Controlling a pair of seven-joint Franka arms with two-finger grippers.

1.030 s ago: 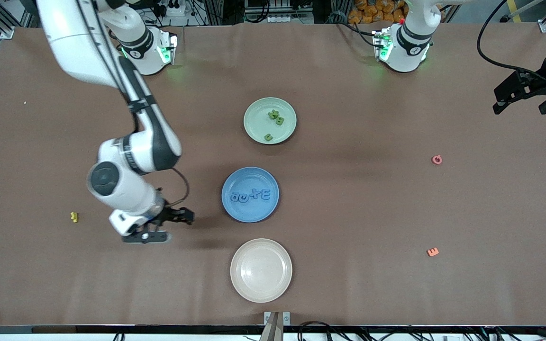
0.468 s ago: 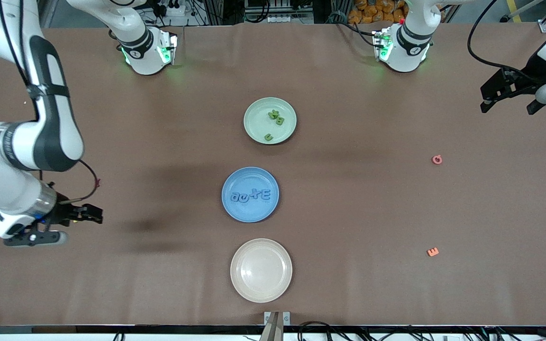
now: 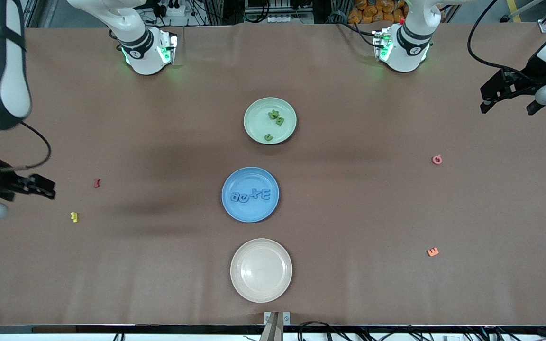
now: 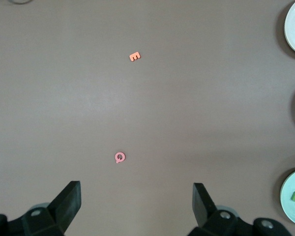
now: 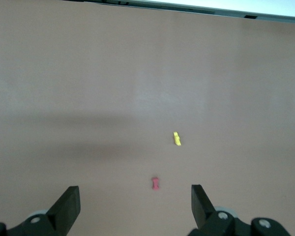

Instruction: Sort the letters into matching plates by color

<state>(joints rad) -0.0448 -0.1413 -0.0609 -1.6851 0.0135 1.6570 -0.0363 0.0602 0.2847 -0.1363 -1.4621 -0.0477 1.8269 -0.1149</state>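
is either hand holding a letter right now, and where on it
Nothing is held. The left hand is open over bare table at the left arm's end; the right hand is open over the right arm's end, with nothing between its fingers.

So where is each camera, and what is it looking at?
Front view: high across the table, facing both arms' bases, seeing three plates.
Left wrist view: on the left arm, looking down past the open left gripper at the pink letter.
Right wrist view: above the open right gripper, seeing the red letter.
Shared: the front view shows both letters too.
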